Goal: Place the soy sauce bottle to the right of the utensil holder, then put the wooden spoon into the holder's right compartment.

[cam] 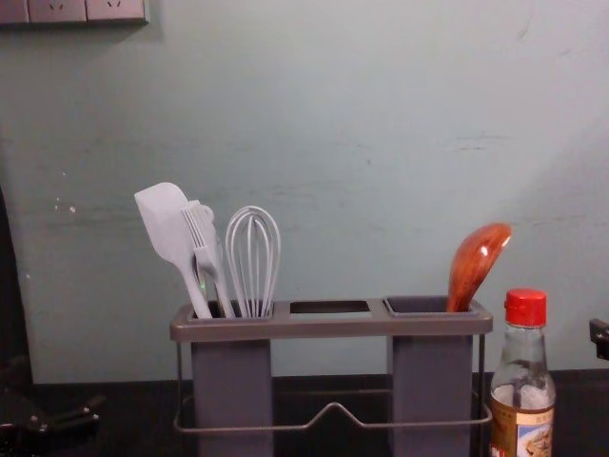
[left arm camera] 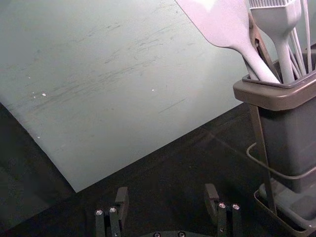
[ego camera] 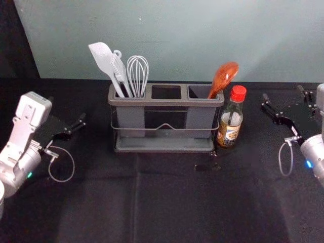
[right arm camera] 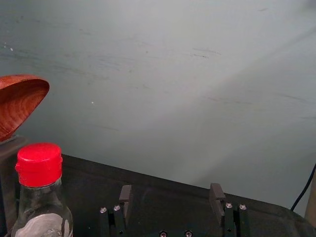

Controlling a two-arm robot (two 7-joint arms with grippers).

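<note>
Your left gripper point(ego camera: 68, 110) was at the far left of the head view, your right gripper point(ego camera: 282, 95) at the far right, each with fingers wide apart, holding nothing. You had the soy sauce bottle point(ego camera: 231, 121) upright right of the utensil holder point(ego camera: 164, 103), the wooden spoon point(ego camera: 223, 78) leaning in its right compartment point(ego camera: 200, 119).

a pale grey-green wall point(ego camera: 202, 35), scuffed and dotted with specks, stands behind a creased black cloth point(ego camera: 177, 207). a dark strip point(ego camera: 17, 45) borders it at the left. the chest view shows wall sockets point(cam: 59, 9) high at left; soft shadows cross the wall.
</note>
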